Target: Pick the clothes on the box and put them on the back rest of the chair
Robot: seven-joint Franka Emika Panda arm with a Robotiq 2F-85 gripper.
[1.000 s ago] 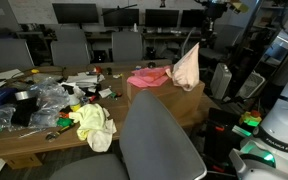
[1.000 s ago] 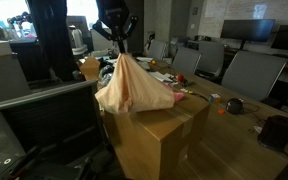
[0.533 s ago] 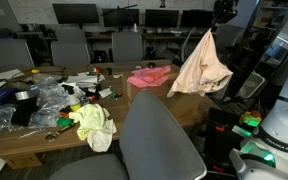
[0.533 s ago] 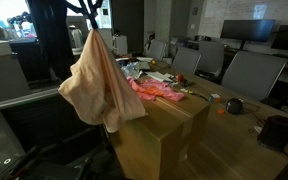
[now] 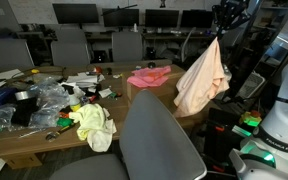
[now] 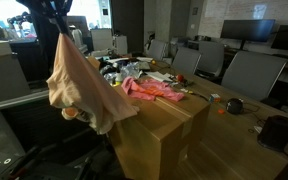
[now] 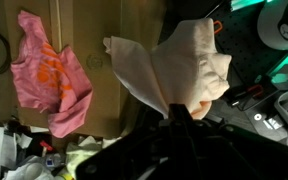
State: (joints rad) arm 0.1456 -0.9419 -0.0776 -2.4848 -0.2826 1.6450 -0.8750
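Observation:
My gripper is shut on a peach cloth and holds it hanging in the air, off to the side of the cardboard box. The cloth also shows in an exterior view and in the wrist view, pinched between my fingers. A pink cloth still lies on top of the box, seen too in an exterior view and in the wrist view. The grey chair's back rest stands in front of the box.
The long table is cluttered with plastic bags, a yellow cloth and small items. Office chairs and monitors line the back. Robot hardware with green lights stands beside the box.
My gripper has lifted the peach cloth off the box and carried it sideways, away from the box top. The pink cloth has not moved.

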